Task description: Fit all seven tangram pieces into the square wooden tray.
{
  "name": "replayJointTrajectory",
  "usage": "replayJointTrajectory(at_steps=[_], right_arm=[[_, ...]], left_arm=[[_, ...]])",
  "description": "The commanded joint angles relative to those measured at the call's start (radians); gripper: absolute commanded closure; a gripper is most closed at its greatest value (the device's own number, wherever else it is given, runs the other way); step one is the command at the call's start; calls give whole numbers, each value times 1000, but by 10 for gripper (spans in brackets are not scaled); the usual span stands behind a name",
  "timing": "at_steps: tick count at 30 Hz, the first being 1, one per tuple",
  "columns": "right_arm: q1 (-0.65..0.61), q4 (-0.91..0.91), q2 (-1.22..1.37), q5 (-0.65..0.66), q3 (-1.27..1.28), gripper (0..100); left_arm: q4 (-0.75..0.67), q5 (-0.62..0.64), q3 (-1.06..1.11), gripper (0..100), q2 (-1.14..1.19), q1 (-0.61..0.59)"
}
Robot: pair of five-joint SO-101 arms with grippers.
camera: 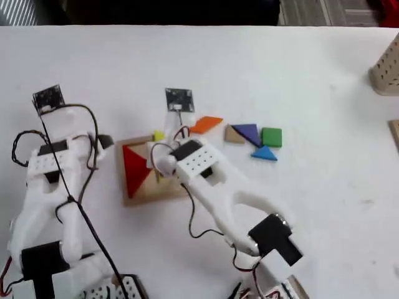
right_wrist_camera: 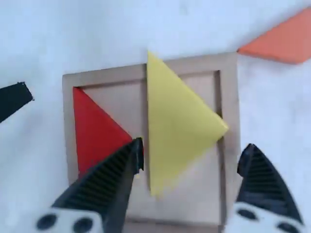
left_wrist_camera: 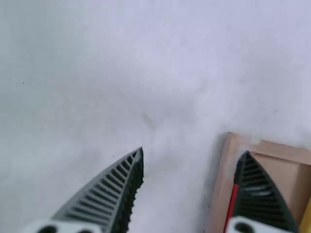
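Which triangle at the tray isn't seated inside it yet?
The yellow triangle: its corners overlap the rim of the wooden tray, while the red triangle sits inside the frame.

Bright, even light over white table [camera: 312, 75]; surface near washed out, no hard glare. Room [camera: 156, 9] beyond far edge dark. Shadows faint, soft, close under my arms [camera: 218, 193]: light diffuse, from above. Left wrist view: table glows pale, my left gripper [left_wrist_camera: 193, 152] dark against it. Right wrist view: yellow triangle [right_wrist_camera: 180, 121] evenly lit, tray [right_wrist_camera: 228, 97] rim without shine.
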Motion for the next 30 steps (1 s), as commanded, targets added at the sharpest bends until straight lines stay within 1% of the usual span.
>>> replayJointTrajectory(at_steps=[1, 2, 4, 6, 8, 11, 12, 14, 16, 18, 22, 24, 25, 27, 30], right_arm=[[102, 116, -122, -6, -63, 692], [130, 140, -150, 15, -63, 693], [174, 197, -211, 110, -57, 697], [214, 274, -260, 190, -54, 736], [254, 323, -286, 226, -31, 824], [308, 262, -282, 284, 48, 981], [328, 242, -278, 315, 75, 986], [372, 231, -277, 342, 114, 954], [430, 234, -271, 333, 124, 967], [490, 236, -266, 338, 127, 983], [561, 222, -266, 344, 193, 981], [570, 213, -268, 347, 219, 979], [572, 209, -268, 358, 227, 980], [570, 209, -268, 385, 232, 980], [568, 209, -268, 393, 232, 980]], left_arm=[[-21, 9, -17, 702, 1, 12], [-20, 9, -17, 702, -2, 13], [-11, 12, -17, 703, -8, 21], [6, 15, -23, 728, -15, 58], [44, 11, -23, 807, -53, 104], [60, 9, 6, 978, -134, 174], [57, 9, 28, 983, -160, 196], [61, 17, 57, 946, -202, 255], [63, 17, 63, 975, -228, 332], [68, 26, 54, 976, -246, 406], [69, 189, 46, 977, -225, 608], [20, 261, 28, 977, -182, 680], [-15, 301, 17, 977, -151, 700], [-97, 396, -17, 977, -73, 704], [-173, 489, -72, 978, 68, 657]])
